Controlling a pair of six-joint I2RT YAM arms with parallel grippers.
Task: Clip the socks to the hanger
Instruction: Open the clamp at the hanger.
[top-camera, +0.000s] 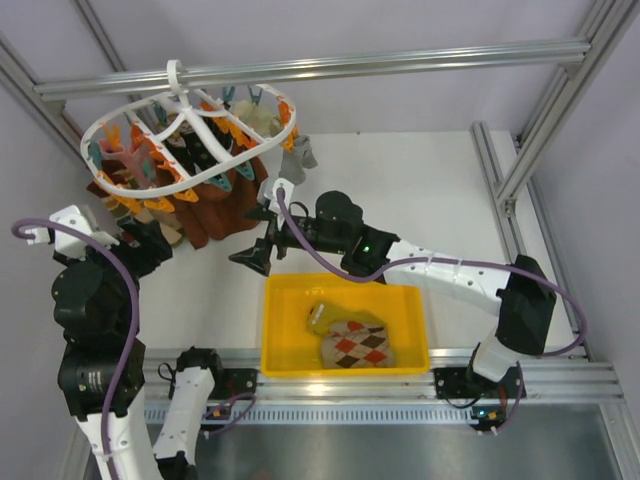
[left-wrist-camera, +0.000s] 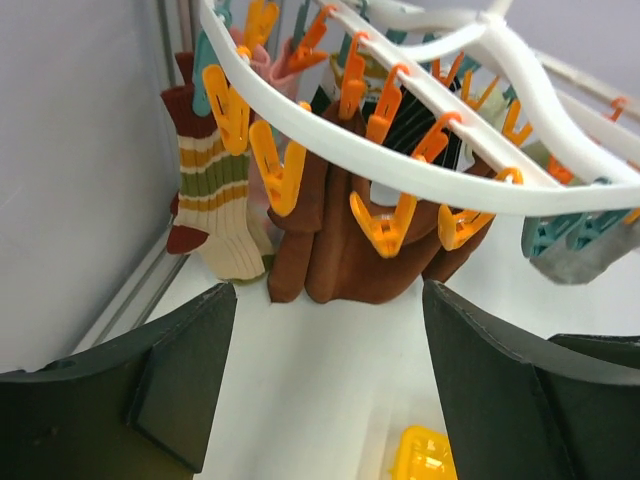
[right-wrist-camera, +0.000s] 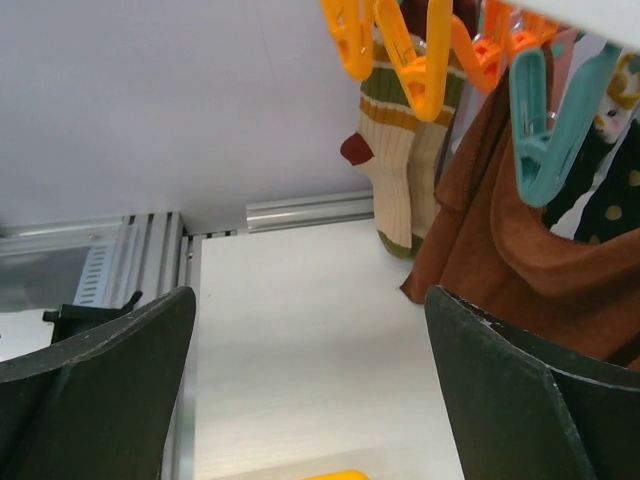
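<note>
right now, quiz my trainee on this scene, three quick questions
1. True or false: the tan argyle fabric sock lies in the yellow plastic bin.
2. The round white plastic hanger hangs from: A the aluminium frame bar; B a gripper; C the bin.
3. Does the left gripper or the right gripper hold anything?
Key: 1 true. 2 A. 3 No, both are open and empty.
</note>
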